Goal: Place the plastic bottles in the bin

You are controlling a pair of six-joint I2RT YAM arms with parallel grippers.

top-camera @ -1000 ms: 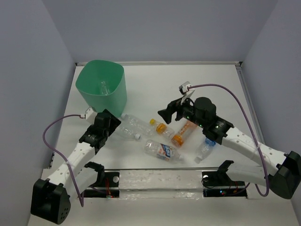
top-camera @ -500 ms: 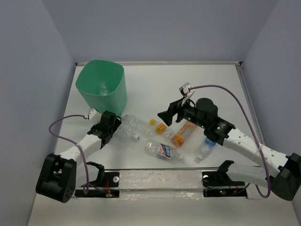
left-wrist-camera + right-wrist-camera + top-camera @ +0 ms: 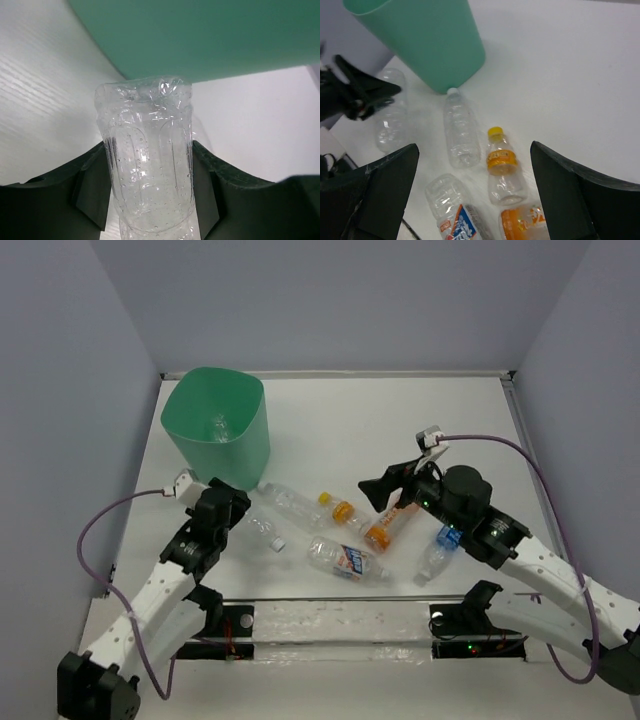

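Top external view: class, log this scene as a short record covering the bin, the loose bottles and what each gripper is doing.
bin: mint-green, standing far left
inside bin: one clear bottle
loose, lying flat: unlabelled bottle; yellow-capped bottle; orange-labelled bottle; blue-and-white-labelled bottle; blue-labelled bottle
left gripper: shut on a white-capped bottle close to the bin
right gripper: open, empty, over the loose bottles
bottles outside bin: six

Left gripper (image 3: pixel 241 518) shifted the clear bottle (image 3: pixel 263 528); right gripper (image 3: pixel 372 492) retreated.
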